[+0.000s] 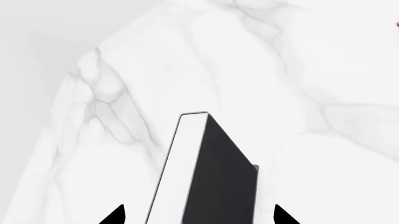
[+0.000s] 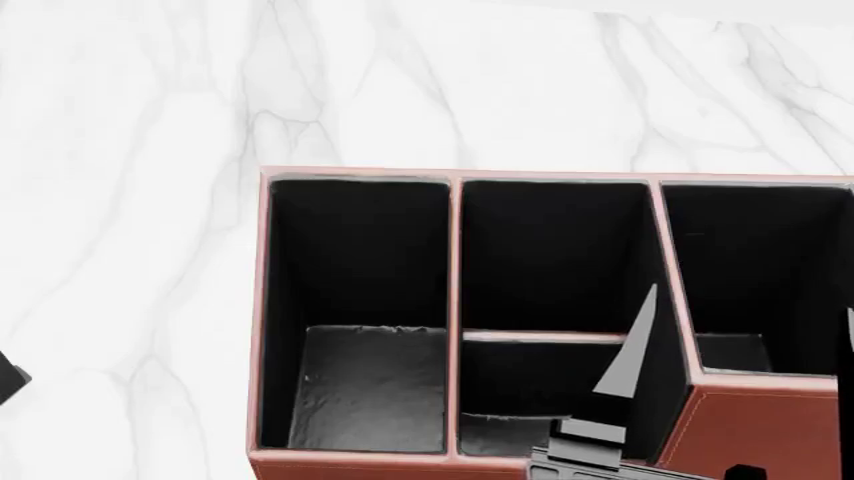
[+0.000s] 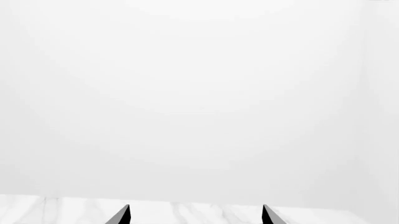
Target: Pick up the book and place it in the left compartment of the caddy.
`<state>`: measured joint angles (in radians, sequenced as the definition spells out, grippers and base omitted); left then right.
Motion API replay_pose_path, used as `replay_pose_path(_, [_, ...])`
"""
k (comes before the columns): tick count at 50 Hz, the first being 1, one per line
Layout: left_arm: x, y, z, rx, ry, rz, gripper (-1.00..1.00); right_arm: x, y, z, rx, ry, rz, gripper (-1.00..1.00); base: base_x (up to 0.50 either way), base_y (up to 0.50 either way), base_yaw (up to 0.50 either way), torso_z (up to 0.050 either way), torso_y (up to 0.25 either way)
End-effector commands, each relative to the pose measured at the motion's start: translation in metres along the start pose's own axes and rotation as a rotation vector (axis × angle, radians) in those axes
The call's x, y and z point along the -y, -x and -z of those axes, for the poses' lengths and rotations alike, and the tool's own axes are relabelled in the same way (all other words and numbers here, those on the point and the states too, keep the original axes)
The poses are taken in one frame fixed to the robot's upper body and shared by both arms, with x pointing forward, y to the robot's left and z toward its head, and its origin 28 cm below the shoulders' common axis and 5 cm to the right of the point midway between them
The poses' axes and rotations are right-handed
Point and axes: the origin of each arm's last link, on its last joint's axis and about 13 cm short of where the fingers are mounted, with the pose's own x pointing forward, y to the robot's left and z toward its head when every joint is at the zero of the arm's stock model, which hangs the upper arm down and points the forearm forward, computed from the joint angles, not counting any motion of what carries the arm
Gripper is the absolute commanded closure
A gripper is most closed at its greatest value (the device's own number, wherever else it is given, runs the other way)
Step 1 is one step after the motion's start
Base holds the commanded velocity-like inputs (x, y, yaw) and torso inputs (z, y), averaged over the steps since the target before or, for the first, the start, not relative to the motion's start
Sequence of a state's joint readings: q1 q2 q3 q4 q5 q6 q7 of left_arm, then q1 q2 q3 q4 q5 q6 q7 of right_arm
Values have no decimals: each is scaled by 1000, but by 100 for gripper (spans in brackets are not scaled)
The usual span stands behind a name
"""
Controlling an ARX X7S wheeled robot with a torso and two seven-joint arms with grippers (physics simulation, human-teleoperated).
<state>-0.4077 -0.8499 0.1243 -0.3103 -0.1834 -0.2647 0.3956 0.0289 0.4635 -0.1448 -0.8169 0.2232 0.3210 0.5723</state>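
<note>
The book, thin with black covers and white page edges, stands between the fingertips of my left gripper over the marble table. The jaws are wide open, with a gap on each side of the book. The reddish-brown caddy fills the lower right of the head view. Its left compartment is long, black-lined and holds nothing. My right gripper is open and empty above the caddy's middle and right sections. In the right wrist view it faces blank white background.
The caddy's middle section is split by a low divider. Its right end has a taller brown wall. White marble table lies left of and behind the caddy. A small dark shape shows at the head view's left edge.
</note>
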Motion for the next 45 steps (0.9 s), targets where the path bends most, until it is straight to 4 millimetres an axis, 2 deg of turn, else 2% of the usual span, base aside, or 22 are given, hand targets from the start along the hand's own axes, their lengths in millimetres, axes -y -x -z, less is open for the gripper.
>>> replay_pose_path(1, [4, -8, 5, 25, 26, -20, -100, 1, 0, -3, 15, 4, -9, -100, 0, 0, 0, 0, 0])
replay_pose_path(45, [8, -32, 17, 12, 55, -41, -100, -1, 0, 1, 9, 40, -17, -100, 0, 0, 0, 0, 0])
